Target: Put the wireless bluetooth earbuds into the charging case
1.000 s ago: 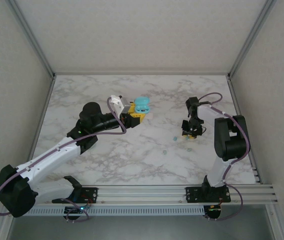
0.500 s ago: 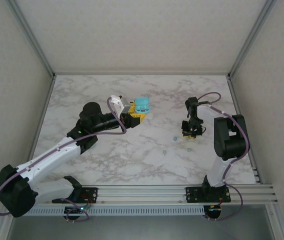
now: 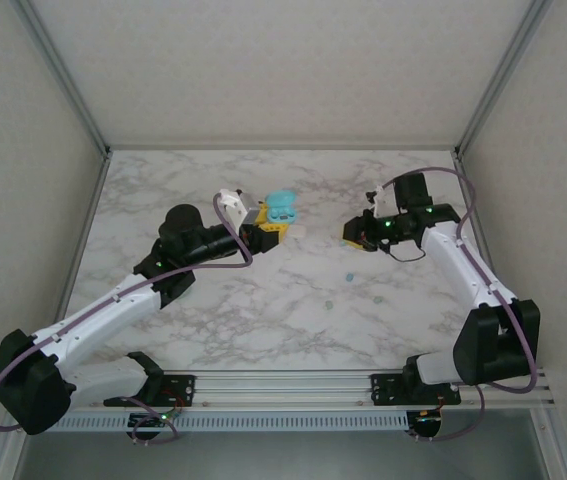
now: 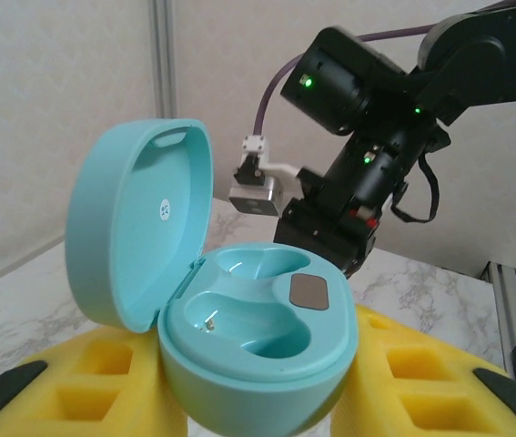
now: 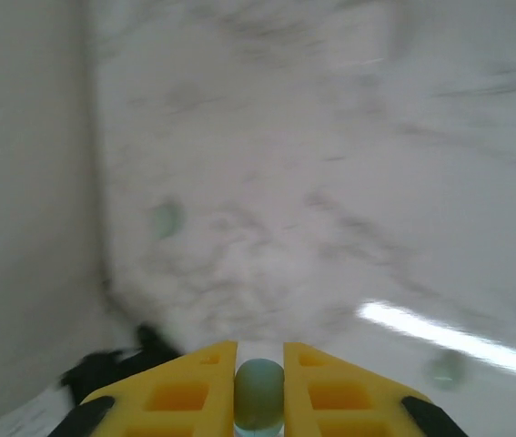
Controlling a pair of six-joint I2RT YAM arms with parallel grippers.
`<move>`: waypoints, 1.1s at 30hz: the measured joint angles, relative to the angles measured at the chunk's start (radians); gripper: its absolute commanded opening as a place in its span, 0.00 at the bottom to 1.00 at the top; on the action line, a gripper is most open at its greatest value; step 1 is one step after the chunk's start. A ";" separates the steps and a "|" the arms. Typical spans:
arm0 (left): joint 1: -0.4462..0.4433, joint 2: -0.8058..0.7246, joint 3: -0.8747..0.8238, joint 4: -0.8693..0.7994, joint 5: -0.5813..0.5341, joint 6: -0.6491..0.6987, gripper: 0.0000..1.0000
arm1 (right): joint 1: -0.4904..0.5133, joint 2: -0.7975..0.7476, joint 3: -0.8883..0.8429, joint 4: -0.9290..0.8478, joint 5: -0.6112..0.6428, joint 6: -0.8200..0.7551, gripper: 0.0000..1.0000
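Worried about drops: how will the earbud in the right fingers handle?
Earbud looks smooth and rounded, so it may squirt from the yellow fingers. Tiny, so probably light. If dropped on the marble table, it would likely roll.

The table (image 3: 293, 320) is white marble with grey veins. The case (image 4: 258, 346) is turquoise with a small grey square inside, and the left end effector (image 3: 268, 230) has yellow pads. The right end effector (image 3: 355, 238) is black with yellow fingers, its earbud (image 5: 258, 393) is pale green, and the arms (image 3: 103, 315) are white and black with purple cables (image 4: 270, 91).
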 measured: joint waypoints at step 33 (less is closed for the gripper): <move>-0.005 0.058 -0.005 -0.016 0.013 0.065 0.24 | 0.191 -0.136 0.139 0.275 -0.250 0.300 0.19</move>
